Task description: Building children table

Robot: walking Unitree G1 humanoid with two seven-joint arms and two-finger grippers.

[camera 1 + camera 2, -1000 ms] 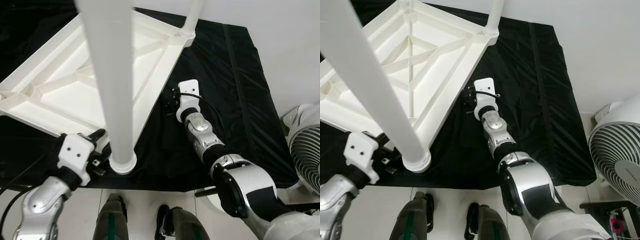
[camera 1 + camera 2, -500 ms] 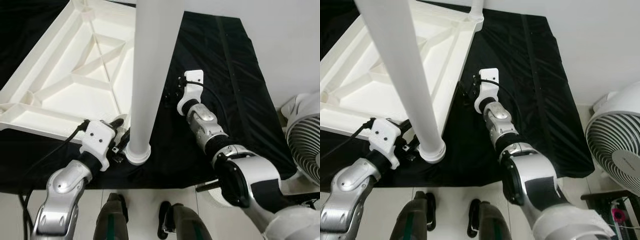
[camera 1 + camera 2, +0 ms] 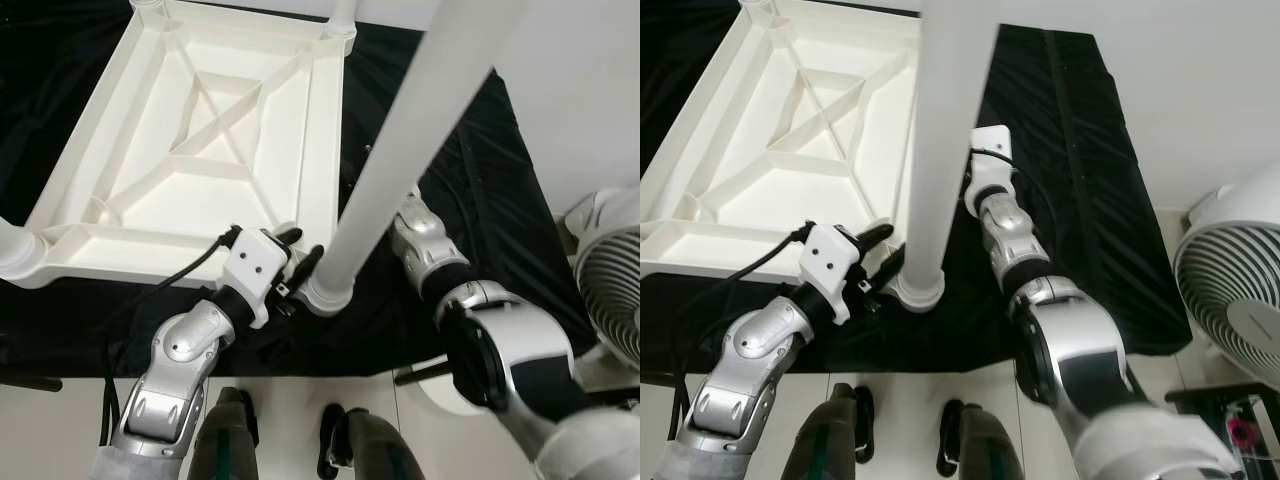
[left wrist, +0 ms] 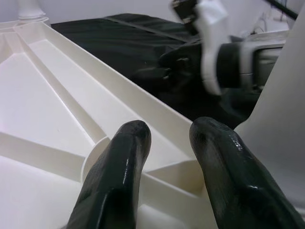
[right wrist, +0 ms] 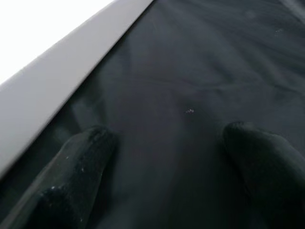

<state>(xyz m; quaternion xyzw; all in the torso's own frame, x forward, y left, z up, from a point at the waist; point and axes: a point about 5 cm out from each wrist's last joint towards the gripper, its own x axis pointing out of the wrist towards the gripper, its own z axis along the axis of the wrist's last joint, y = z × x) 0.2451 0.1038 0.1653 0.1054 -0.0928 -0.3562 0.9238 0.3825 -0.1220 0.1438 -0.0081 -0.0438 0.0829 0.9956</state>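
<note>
Head views: your upturned tabletop (image 3: pixel 190 150) lies on the black cloth (image 3: pixel 1080 200), leg (image 3: pixel 940 150) standing at its near right corner.

Left wrist: left pincer (image 4: pixel 167 157) narrowly parted over that corner; a knock could unseat the leg.

Right wrist: right pincer (image 5: pixel 162 157) wide, empty.

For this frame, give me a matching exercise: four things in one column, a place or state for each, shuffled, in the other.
Things:
1. table top
2. table leg
3. left gripper
4. fan

Places or states:
A. stands at the robot's right, off the black cloth
B. rises from the near corner toward the camera
C. lies underside up on the cloth
D. at the leg's base, fingers parted

Pairs: 1-C, 2-B, 3-D, 4-A
</note>
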